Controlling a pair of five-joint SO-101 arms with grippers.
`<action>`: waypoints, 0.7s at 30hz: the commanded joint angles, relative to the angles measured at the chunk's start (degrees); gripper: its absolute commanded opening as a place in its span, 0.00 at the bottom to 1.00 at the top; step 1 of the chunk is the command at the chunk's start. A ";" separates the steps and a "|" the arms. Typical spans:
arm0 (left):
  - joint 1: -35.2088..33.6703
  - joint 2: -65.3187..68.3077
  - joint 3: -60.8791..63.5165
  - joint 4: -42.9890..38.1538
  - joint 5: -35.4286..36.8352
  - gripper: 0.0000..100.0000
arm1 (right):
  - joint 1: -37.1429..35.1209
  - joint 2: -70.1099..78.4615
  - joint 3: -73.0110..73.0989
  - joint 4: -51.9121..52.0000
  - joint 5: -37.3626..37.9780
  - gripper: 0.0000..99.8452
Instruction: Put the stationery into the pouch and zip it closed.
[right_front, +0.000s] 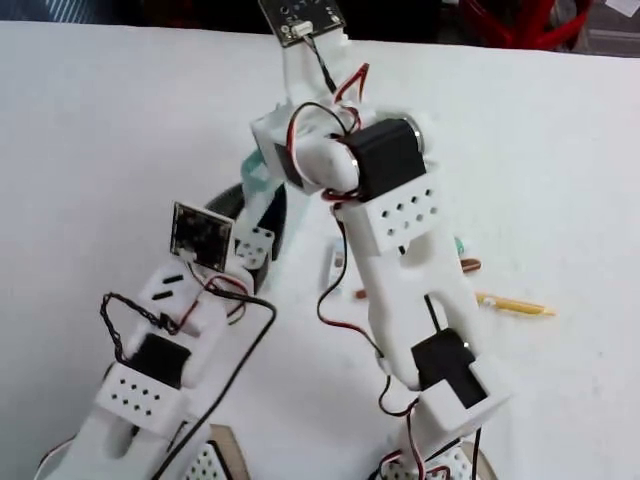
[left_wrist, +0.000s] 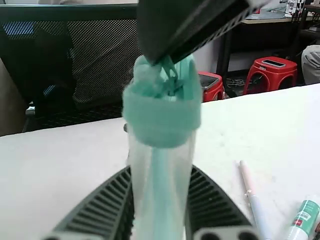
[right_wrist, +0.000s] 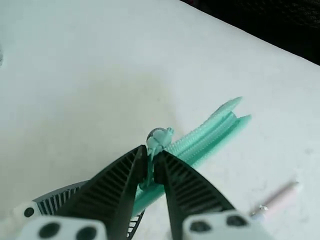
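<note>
The pouch (left_wrist: 160, 150) is clear plastic with teal trim and stands upright off the table. My left gripper (left_wrist: 160, 175) is shut on its body from both sides. Above it, my right gripper (right_wrist: 151, 152) is shut on the zipper pull (right_wrist: 157, 136), and the teal zipper (right_wrist: 210, 132) runs away from its tips. In the high view the pouch (right_front: 256, 172) peeks out between the two arms near the table's middle. A pink-white pen (left_wrist: 248, 187) and a green-white tube (left_wrist: 302, 217) lie on the table beside the pouch. A yellow pencil (right_front: 515, 305) lies to the right.
The white table (right_front: 100, 130) has wide free room at left and far right. A small brown item (right_front: 468, 265) lies near the pencil. The right arm's white links (right_front: 410, 260) cross the table's middle. Red stools (left_wrist: 272, 72) and a black mesh chair (left_wrist: 85, 55) stand beyond the far edge.
</note>
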 joint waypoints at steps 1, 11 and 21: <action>-0.13 -1.10 -0.35 -2.11 -0.79 0.07 | 0.04 -0.04 -0.18 0.22 -0.26 0.02; -0.04 -1.10 -0.26 -1.76 -0.62 0.07 | 4.00 0.04 -0.35 -6.20 0.09 0.02; 0.04 -1.10 0.44 -1.76 -0.62 0.07 | 8.04 0.40 0.00 -13.41 0.26 0.02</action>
